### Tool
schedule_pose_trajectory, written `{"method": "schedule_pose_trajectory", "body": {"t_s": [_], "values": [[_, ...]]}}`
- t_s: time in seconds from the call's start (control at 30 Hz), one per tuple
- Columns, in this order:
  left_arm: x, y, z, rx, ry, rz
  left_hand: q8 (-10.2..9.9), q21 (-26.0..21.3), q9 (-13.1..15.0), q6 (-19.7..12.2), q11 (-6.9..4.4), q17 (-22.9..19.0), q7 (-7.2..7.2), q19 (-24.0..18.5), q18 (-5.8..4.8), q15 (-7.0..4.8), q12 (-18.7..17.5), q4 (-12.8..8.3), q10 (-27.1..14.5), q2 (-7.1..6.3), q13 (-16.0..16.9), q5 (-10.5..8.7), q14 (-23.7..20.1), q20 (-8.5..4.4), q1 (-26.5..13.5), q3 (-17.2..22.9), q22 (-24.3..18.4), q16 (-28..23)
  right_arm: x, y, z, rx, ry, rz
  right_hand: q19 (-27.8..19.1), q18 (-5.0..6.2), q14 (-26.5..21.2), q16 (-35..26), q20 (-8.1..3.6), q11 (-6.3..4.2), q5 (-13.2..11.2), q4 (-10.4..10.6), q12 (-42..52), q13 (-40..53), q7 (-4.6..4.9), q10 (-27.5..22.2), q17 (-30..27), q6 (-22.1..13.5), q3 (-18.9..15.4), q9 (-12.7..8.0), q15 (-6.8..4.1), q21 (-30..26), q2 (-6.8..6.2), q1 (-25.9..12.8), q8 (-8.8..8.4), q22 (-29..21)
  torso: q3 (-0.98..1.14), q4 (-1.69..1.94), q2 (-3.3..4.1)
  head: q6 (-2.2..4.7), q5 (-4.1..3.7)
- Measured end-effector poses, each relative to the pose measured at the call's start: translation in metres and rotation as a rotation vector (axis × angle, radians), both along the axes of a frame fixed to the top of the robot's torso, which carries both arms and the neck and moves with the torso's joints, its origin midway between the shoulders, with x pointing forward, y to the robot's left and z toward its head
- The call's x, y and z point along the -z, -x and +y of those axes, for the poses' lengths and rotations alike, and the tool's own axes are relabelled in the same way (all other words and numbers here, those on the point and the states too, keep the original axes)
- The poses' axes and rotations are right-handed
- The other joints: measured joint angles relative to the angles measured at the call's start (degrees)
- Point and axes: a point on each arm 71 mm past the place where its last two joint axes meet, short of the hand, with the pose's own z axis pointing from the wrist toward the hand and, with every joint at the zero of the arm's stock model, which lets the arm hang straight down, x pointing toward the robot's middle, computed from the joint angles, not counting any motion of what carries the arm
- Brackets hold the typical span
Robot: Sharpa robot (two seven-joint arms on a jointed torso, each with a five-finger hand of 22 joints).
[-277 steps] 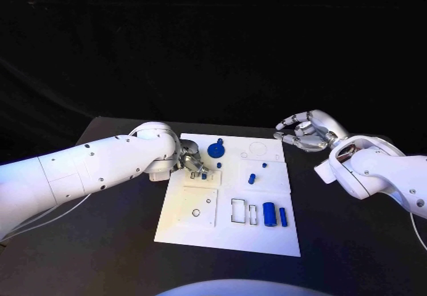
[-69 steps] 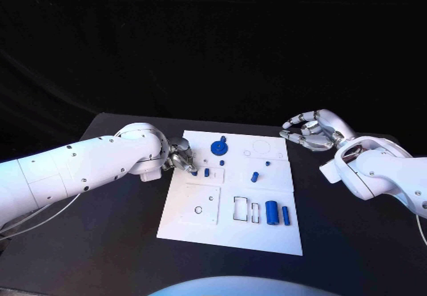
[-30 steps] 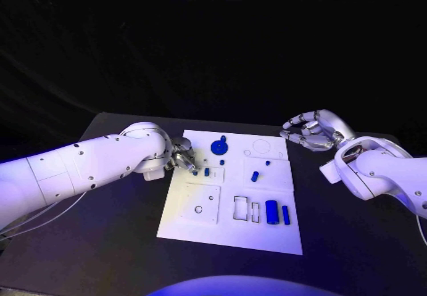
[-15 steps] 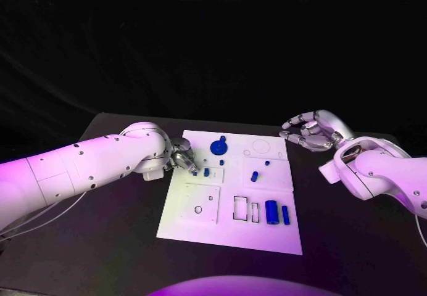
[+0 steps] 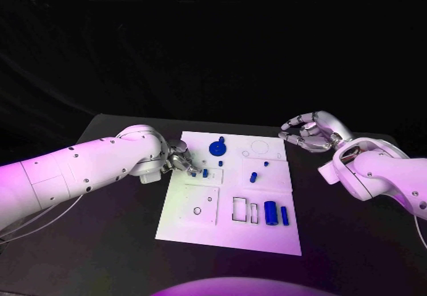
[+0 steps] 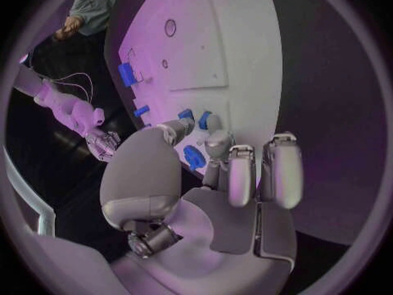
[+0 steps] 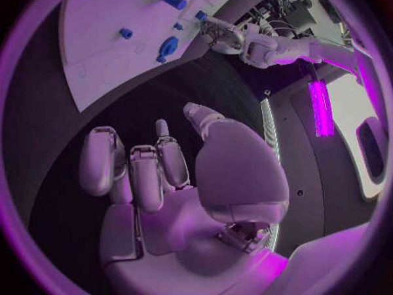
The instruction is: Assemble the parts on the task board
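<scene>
Black counter (image 5: 107, 246) spreads wide under a dark backdrop, and square in the middle of it lies the task board (image 5: 200, 228), a white plate marked with outlined recesses and circles. Blue parts are scattered over it: a big round disc piece (image 5: 216, 148) near the far edge, two cylinders lying (image 5: 270, 213) side by side at the near right, a short peg (image 5: 253, 177) mid-board, and a pair of small pieces (image 5: 205, 174) toward the left edge.

Left robot hand (image 5: 181, 159) sits right at the board's left edge, fingers curled down close beside that small pair. In the left wrist view, a small blue part (image 6: 193, 157) shows between its fingertips, but whether it is pinched or merely lying on the board behind them, I cannot tell; the thumb blocks the contact.

Right robot hand (image 5: 311, 131) hangs off the board's far right corner, above the counter, fingers curled inward with nothing in them; the right wrist view (image 7: 156, 177) confirms an empty palm.

The tiniest board markings are too small to read.
</scene>
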Motion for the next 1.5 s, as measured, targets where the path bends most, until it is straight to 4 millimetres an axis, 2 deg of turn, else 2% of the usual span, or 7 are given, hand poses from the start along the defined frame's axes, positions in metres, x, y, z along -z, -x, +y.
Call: {"method": "schedule_pose_trajectory", "body": {"t_s": [0.53, 0.73, 0.83, 1.13, 1.23, 1.3, 1.5], "values": [[-0.003, 0.001, 0.009, -0.062, 0.061, -0.015, -0.68, -0.25, -0.08, -0.18, -0.01, 0.0, 0.16, 0.0, 0.0, 0.0, -0.25, 0.3, -0.44, 1.59, -0.4, 0.0, 0.0, 0.0, -3.84, -3.82, -0.31, 0.0, 0.001, 0.0, -0.002, 0.004, 0.001, 0.0, 0.0, 0.0, 0.0, 0.0, 0.0, -0.21, 0.0, 0.0, 0.0, -0.01, 0.0, -0.21, -0.01, 0.0, 0.0, -0.01, 0.0, -0.23, 0.0, 0.0, 0.0, -0.01, 0.02, 0.03, -0.01, 0.18, -0.22], [-0.008, 0.0, 0.013, -0.105, 0.143, -0.051, -2.42, -1.89, -0.7, -2.86, 0.86, 0.0, 1.61, -0.56, -0.01, 0.54, -4.76, 0.22, -5.55, 2.71, -7.29, 0.35, -0.1, 0.15, -2.7, -5.45, -2.92, -0.59, 0.001, -0.001, -0.004, 0.009, 0.003, 0.001, -1.48, 0.9, -0.14, -1.69, -0.3, -0.41, 0.0, 0.09, -5.61, -4.02, 0.05, -4.56, -2.21, -0.46, 0.1, 0.16, -0.17, -2.88, 0.36, 0.36, 0.04, -0.62, 0.02, 0.01, -0.04, 0.3, -0.34], [-0.011, 0.0, 0.016, -0.126, 0.2, -0.075, -4.01, -3.99, -1.67, -4.66, 1.79, 0.0, 2.54, -2.01, -0.01, 1.27, -10.63, 0.22, -10.88, 3.71, -15.76, 0.72, 0.0, 0.77, -1.13, -5.45, -6.47, -1.9, 0.001, -0.001, -0.005, 0.012, 0.004, 0.002, -3.41, 1.78, 0.0, -3.56, -0.47, -0.64, 0.0, 0.39, -14.77, -13.0, 0.05, -10.54, -5.27, -0.47, 0.4, 0.36, -0.44, -6.43, 0.8, 1.1, 0.67, -2.92, 0.04, 0.01, -0.07, 0.37, -0.43], [-0.024, 0.0, 0.015, -0.164, 0.405, -0.164, -5.27, -12.46, -3.38, -7.5, 3.5, -0.66, 4.43, -7.74, 2.72, 2.92, -15.25, -1.11, -16.45, 2.23, -20.04, 0.72, -0.02, 2.03, 9.64, -5.12, -19.79, -6.02, 0.002, -0.002, -0.007, 0.011, 0.01, 0.007, -6.37, 2.67, -0.61, -8.55, -0.83, -1.13, -1.11, -0.73, -35.84, -32.8, -0.45, -18.29, -12.09, 1.08, 4.69, 0.05, -1.05, -14.66, 0.13, 3.8, 0.67, -8.28, 0.06, 0.07, -0.08, 0.79, -0.8], [-0.028, 0.0, 0.011, -0.149, 0.466, -0.199, -6.41, -22.77, -4.89, -8.92, 4.8, -9.92, 5.82, -14.8, 5.56, 4.18, -18.7, -2.66, -20.0, 1.49, -22.52, 0.72, -4.4, 3.13, 15.23, -3.68, -34.22, -12.0, 0.002, -0.002, -0.007, 0.008, 0.013, 0.009, -6.96, 3.31, -0.62, -9.11, -0.97, -1.32, -1.11, -0.84, -36.82, -33.79, -0.46, -18.1, -12.59, 1.1, 5.28, -0.05, -1.05, -15.75, 0.14, 3.79, 0.5, -8.98, 0.03, 0.1, -0.08, 0.91, -0.9], [-0.031, 0.0, 0.006, -0.125, 0.501, -0.229, -7.54, -27.07, -6.03, -9.77, 5.56, -14.7, 6.67, -17.42, 5.83, 4.86, -21.16, -3.69, -22.39, 1.0, -24.24, 0.72, -7.26, 3.8, 17.58, -2.84, -39.54, -14.99, 0.002, -0.003, -0.006, 0.005, 0.015, 0.009, -7.08, 3.56, -0.8, -9.55, -0.92, -1.31, -1.11, -1.13, -37.88, -34.68, -0.46, -18.1, -13.03, 1.1, 5.57, -0.12, -1.23, -16.65, -0.16, 4.08, 0.33, -9.49, 0.02, 0.1, -0.08, 0.99, -0.92], [-0.038, -0.001, -0.014, -0.015, 0.545, -0.331, -10.73, -31.35, -9.78, -10.41, 6.85, -24.1, 7.32, -19.38, 6.47, 6.17, -27.81, -6.85, -25.9, -0.41, -29.45, 0.72, -13.53, 4.84, 22.49, -0.27, -43.44, -20.9, 0.003, -0.003, -0.006, -0.002, 0.023, 0.008, -7.49, 3.56, -0.81, -9.76, -0.92, -1.09, -1.11, -1.15, -38.86, -35.9, -0.26, -18.3, -13.42, 1.31, 6.05, -0.17, -1.25, -17.22, -0.16, 4.08, 0.33, -9.88, 0.02, 0.1, -0.06, 1.18, -1.02]]}}
